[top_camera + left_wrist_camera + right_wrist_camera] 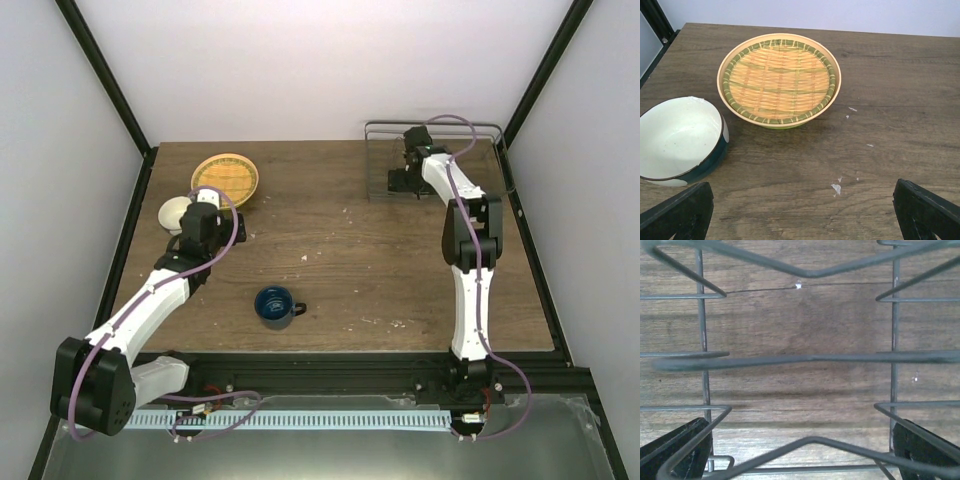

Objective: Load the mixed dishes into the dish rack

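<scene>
Both the left gripper and right gripper stand apart, empty. We judge the yellow-orange plate stiff and light, best pinched at its near rim.

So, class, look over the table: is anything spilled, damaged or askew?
Only small pale flecks scattered on the wooden table near the plate. The plate, cup and mug all sit upright.

Yellow weave, dark blues, brown wood grain.
Ahead of the black-fingered left gripper, the plate is yellow-orange with a woven grid face and a green-striped ring. Left of it, the cup is white inside and dark blue outside. The mug is dark blue and the dish rack is dark grey wire, on a streaky brown table.
</scene>
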`<state>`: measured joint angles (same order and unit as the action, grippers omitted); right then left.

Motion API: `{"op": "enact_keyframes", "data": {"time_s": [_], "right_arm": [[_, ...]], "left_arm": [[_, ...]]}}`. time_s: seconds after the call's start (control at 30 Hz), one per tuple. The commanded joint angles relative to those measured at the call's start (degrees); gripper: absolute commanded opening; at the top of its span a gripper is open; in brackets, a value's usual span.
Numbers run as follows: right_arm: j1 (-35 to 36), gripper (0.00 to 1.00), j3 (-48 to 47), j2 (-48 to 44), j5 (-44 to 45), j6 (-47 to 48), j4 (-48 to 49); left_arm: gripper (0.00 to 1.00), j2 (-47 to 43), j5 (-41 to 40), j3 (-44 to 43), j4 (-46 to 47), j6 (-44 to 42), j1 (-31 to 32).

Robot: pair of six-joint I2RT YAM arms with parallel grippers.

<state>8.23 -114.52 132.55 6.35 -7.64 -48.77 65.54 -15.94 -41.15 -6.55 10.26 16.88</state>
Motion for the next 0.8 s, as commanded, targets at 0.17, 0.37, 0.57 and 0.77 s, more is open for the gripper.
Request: {"op": "enact_keyframes", "data": {"time_s": [0.17, 0.37, 0.57, 0.77], "right_arm": [[4.68, 1.00, 11.54, -7.16, 0.68, -5.24, 0.58], [9.49, 1.00, 20.91, -12.81, 1.34, -9.36, 4.56], [16.06, 1.00, 25.17, -15.41, 4.75, -15.51, 6.30], [23.21, 1.00, 22.91, -14.87, 5.17, -20.17, 6.33]], "left_arm": [[1.00, 0.82, 1.73, -2.15, 0.66, 0.02, 0.17], [1.00, -0.52, 3.43, -1.55, 0.06, 0.95, 0.17], [1.00, -3.47, 3.29, 0.00, -1.04, 1.08, 0.16], [1.00, -6.28, 2.94, 0.79, -2.81, 1.21, 0.17]]}}
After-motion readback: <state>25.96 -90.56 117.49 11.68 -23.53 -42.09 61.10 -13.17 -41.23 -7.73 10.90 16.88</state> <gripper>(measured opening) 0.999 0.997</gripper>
